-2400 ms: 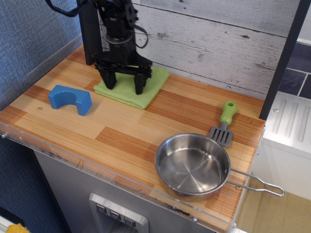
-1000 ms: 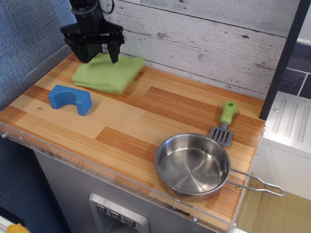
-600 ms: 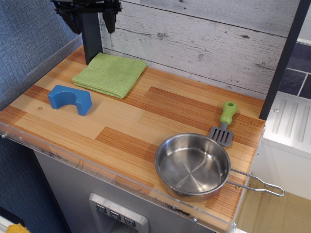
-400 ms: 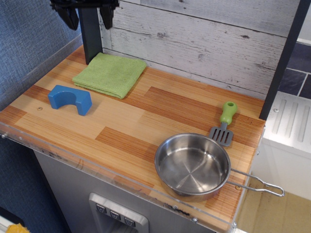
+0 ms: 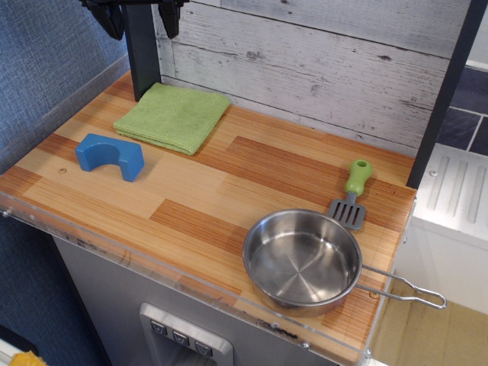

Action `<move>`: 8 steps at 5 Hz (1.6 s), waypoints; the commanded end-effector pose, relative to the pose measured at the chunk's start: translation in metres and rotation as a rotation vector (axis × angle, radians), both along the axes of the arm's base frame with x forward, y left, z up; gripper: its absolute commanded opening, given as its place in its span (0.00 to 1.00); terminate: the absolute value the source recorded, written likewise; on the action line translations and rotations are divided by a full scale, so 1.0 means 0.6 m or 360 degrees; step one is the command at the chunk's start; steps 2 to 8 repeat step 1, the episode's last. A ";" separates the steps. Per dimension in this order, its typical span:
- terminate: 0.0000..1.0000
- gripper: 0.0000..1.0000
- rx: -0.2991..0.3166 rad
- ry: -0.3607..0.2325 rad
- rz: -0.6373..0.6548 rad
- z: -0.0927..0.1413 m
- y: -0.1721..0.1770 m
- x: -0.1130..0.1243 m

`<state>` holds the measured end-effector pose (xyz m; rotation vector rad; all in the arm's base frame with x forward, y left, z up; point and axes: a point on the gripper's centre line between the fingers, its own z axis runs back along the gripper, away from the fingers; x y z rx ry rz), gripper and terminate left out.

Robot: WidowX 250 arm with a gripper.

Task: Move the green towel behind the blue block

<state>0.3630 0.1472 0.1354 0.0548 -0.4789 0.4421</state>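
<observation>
Nearest the camera, at the front right of the wooden counter [image 5: 191,217], stands a steel pan [image 5: 302,261], upright and empty, its wire handle [image 5: 404,287] reaching right past the counter's edge. Just behind the pan lies a small spatula [image 5: 351,194] with a green handle and a grey slotted blade; the blade end sits close to the pan's rim, and I cannot tell whether the 2 touch.

Further left, near the counter's left edge, the blue block [image 5: 110,156] rests flat, its semicircular cut-out facing the front edge. Behind it and slightly to the right, the green towel [image 5: 173,116] lies folded and flat on the wood, near the block but apart from it, with a strip of bare counter between them. The towel's far edge lies close to the pale plank wall [image 5: 320,61] at the back.

Farthest back, at the top left, the hand [image 5: 137,17] hangs high above the towel, partly cut off by the frame's top edge. Its 2 dark fingers [image 5: 169,18] stand spread apart with nothing between them, in front of a dark upright post [image 5: 142,57] that rises from the counter's rear left corner.
</observation>
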 end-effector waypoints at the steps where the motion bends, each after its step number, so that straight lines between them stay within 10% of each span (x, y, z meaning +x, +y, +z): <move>1: 1.00 1.00 0.0038 -0.0081 -0.0005 0.032 -0.004 -0.009; 8: 1.00 1.00 0.0038 -0.0081 -0.0005 0.032 -0.004 -0.009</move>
